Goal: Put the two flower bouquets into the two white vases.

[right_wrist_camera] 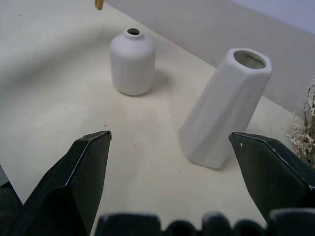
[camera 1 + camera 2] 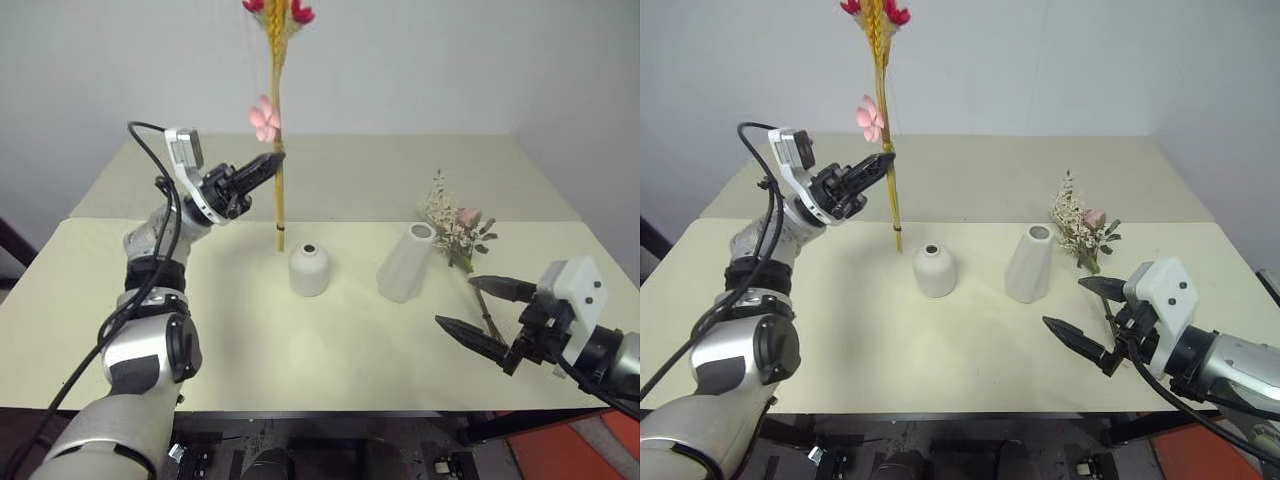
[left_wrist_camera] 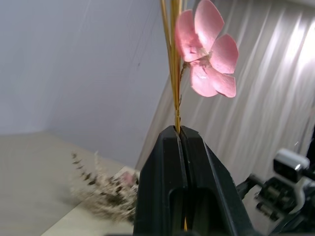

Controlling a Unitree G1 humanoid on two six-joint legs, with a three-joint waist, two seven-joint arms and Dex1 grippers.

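Observation:
My left gripper [image 2: 274,161] is shut on the stalks of the slim golden wheat bouquet [image 2: 278,195] and holds it upright. Its red blossoms [image 2: 301,13] are at the top and a pink blossom [image 3: 206,49] sits just above the fingers. The stem ends hang a little left of and behind the short round white vase [image 2: 309,270]. The taller faceted white vase [image 2: 406,262] stands to its right. The bushier bouquet [image 2: 455,228] of white sprigs and a pink rose lies on the table right of the tall vase. My right gripper [image 2: 456,302] hovers open in front of that bouquet's stems, holding nothing.
The vases stand on a pale yellow-green table [image 2: 300,350]. A greyer beige surface joins it behind, up to a plain white wall. Bare surface lies in front of both vases.

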